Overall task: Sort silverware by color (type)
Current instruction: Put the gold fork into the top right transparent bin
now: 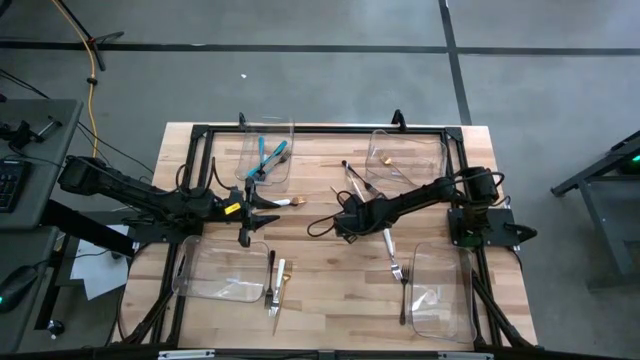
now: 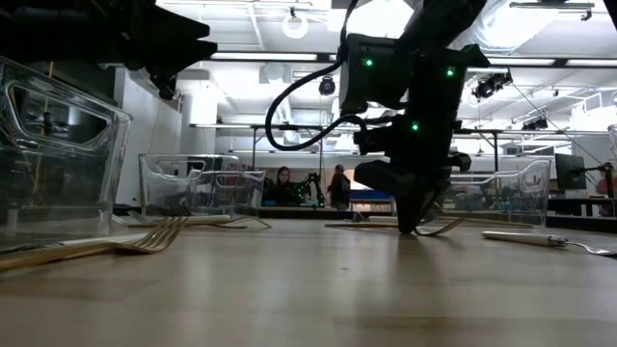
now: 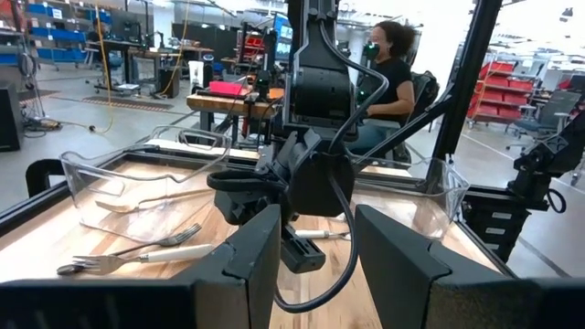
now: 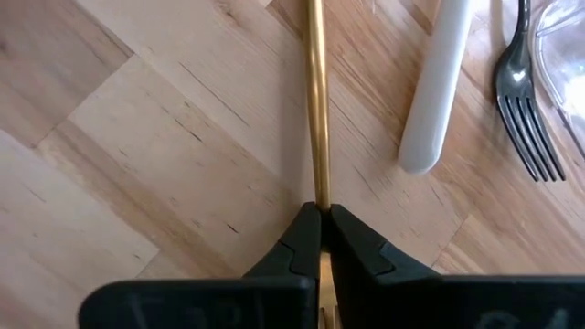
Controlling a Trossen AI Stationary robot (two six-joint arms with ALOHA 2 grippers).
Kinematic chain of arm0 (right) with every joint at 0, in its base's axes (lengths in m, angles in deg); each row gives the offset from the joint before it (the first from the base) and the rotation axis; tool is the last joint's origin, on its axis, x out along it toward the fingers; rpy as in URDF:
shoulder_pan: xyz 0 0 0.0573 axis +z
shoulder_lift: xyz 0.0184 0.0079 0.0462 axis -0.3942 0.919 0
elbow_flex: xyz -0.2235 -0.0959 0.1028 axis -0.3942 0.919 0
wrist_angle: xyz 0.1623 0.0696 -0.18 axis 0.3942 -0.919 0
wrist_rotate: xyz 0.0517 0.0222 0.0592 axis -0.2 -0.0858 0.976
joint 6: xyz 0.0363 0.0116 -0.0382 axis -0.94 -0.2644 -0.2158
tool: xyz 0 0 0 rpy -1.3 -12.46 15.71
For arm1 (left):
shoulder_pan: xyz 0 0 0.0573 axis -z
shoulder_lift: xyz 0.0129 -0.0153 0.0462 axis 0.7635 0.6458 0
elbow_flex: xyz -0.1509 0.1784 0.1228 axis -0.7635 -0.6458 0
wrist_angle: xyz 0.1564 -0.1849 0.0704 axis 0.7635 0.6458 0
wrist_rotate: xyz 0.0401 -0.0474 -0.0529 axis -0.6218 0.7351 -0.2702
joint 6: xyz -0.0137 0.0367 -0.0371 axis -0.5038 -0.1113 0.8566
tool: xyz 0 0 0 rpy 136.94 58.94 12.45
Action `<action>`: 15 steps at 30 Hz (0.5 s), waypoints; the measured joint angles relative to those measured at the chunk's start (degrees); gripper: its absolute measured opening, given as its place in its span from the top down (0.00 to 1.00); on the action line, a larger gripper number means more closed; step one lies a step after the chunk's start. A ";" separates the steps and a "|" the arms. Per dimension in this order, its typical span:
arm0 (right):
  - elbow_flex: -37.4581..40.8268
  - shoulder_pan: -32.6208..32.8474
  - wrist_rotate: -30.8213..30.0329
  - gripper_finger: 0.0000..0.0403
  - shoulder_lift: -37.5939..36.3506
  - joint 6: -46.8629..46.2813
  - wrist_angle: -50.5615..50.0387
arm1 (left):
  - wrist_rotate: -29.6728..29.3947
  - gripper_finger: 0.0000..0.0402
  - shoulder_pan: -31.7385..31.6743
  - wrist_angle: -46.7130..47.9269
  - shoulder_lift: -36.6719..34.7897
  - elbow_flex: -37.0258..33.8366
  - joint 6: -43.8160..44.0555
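Gold utensil [image 4: 317, 100], prob. a fork, pinched in right claw [image 4: 320, 228]; left claw [image 3: 315, 247] partly open, empty.

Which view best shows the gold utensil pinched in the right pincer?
The right wrist view: the gold utensil runs down the middle of the frame, its shaft clamped between the right pincer tips. The high view hides it under the arm. The low view shows only a thin gold piece at the pincer. The left wrist view does not show it clearly.

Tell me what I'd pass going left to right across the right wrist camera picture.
Bare wooden table → gold utensil handle, pinched in the right gripper with its jaws closed on it → white handle → dark steel fork → clear bin edge.
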 joint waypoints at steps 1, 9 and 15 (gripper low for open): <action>0.00 0.03 -0.17 0.99 0.00 0.61 0.14 | 0.00 0.67 0.00 -0.03 0.00 0.00 -0.02; 0.37 2.17 -1.47 0.99 -2.58 3.72 -0.55 | 0.00 0.67 0.00 0.04 -0.02 0.00 -2.79; 0.57 6.76 -5.93 1.00 -6.39 3.51 -0.16 | 0.00 0.67 -0.02 -0.03 -0.02 0.00 -2.93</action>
